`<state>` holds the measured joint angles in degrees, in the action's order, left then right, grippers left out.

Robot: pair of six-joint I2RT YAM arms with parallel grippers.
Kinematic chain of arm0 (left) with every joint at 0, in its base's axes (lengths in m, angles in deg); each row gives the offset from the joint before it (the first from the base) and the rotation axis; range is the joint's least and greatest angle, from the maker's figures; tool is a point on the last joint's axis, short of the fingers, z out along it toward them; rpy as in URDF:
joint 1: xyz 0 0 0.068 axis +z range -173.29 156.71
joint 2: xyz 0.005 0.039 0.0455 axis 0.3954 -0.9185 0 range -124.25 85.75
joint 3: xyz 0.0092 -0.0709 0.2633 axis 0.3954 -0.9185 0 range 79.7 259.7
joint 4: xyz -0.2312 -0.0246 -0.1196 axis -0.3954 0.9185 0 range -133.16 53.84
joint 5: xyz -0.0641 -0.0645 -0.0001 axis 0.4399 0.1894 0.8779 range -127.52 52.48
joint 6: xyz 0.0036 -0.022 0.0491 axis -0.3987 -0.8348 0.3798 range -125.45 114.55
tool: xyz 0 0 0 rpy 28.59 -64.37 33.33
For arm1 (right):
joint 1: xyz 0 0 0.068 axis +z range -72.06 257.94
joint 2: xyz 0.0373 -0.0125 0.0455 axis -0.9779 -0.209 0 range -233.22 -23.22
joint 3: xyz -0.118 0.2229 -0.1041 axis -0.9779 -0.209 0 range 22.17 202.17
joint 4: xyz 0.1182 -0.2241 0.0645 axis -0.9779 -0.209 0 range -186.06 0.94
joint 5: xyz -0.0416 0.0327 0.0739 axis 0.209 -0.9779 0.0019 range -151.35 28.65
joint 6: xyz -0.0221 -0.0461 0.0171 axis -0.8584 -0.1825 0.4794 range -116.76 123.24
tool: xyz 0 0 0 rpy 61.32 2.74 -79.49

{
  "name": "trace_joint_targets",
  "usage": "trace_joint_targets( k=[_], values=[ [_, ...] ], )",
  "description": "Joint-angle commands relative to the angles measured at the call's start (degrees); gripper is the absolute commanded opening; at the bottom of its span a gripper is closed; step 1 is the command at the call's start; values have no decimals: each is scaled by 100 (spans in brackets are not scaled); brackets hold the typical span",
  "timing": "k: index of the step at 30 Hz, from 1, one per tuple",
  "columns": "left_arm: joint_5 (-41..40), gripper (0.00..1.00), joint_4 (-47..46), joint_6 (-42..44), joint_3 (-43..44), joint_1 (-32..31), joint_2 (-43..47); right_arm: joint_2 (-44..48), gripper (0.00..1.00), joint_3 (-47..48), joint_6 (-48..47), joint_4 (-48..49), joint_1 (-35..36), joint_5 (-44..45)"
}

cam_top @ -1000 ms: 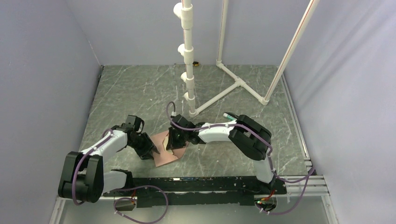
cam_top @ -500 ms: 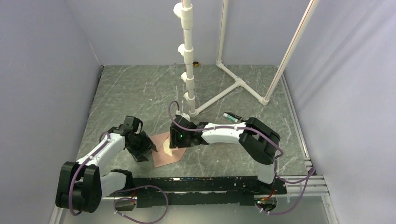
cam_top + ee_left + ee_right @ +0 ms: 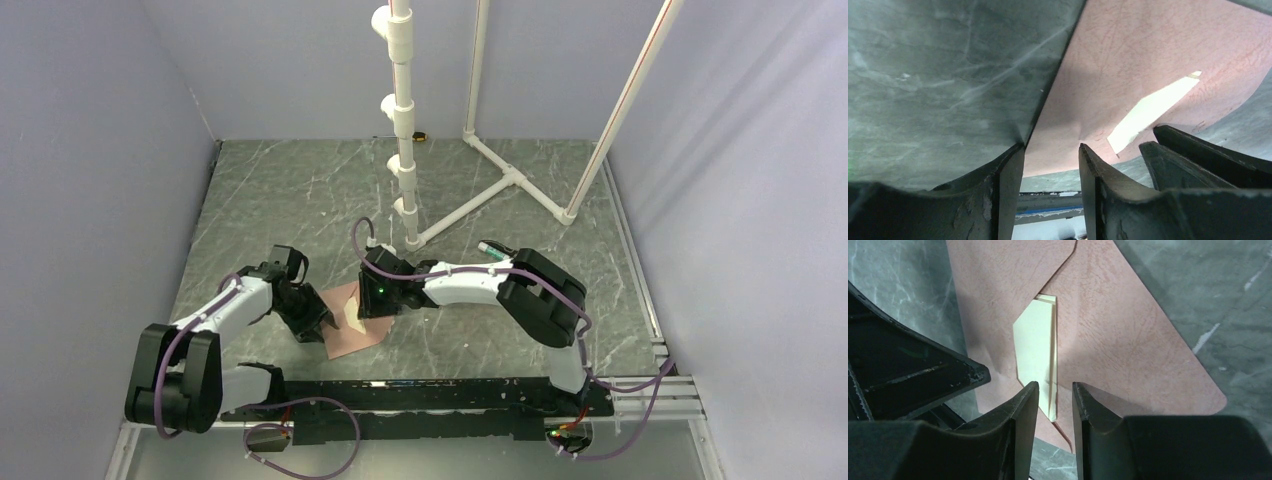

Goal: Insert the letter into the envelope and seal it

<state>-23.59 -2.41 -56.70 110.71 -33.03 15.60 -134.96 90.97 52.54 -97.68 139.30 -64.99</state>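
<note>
The pinkish-brown envelope (image 3: 345,335) lies flat on the marble table between the two arms. It also shows in the left wrist view (image 3: 1148,55) and the right wrist view (image 3: 1133,340). The pale letter (image 3: 1034,342) is folded and lies partly tucked under the envelope's flap; only a sliver of it shows (image 3: 356,318) (image 3: 1148,110). My left gripper (image 3: 318,318) (image 3: 1050,152) is open, its tips at the envelope's left corner. My right gripper (image 3: 370,303) (image 3: 1054,390) stands narrowly open right over the letter's folded edge, which runs into the gap.
A white PVC pipe post (image 3: 403,120) and its floor frame (image 3: 515,178) stand at the back. A small dark and green object (image 3: 493,247) lies beside the right arm. Grey walls close in on the left, back and right.
The right gripper has barely moved and still stands over the letter. The left gripper has stayed at the envelope's left corner.
</note>
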Motion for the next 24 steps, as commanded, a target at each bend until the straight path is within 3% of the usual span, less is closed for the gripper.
trace_joint_targets(
  k=[1,20,24],
  values=[
    [320,49,-457,131,-34,-2,-172,-234,34,90,-101,398,4,-389],
    [568,48,-584,354,37,-2,-190,-230,34,-195,1,1263,-28,-877],
    [510,49,-506,291,67,-2,-132,99,33,-275,0,1051,-41,-549]
  ],
)
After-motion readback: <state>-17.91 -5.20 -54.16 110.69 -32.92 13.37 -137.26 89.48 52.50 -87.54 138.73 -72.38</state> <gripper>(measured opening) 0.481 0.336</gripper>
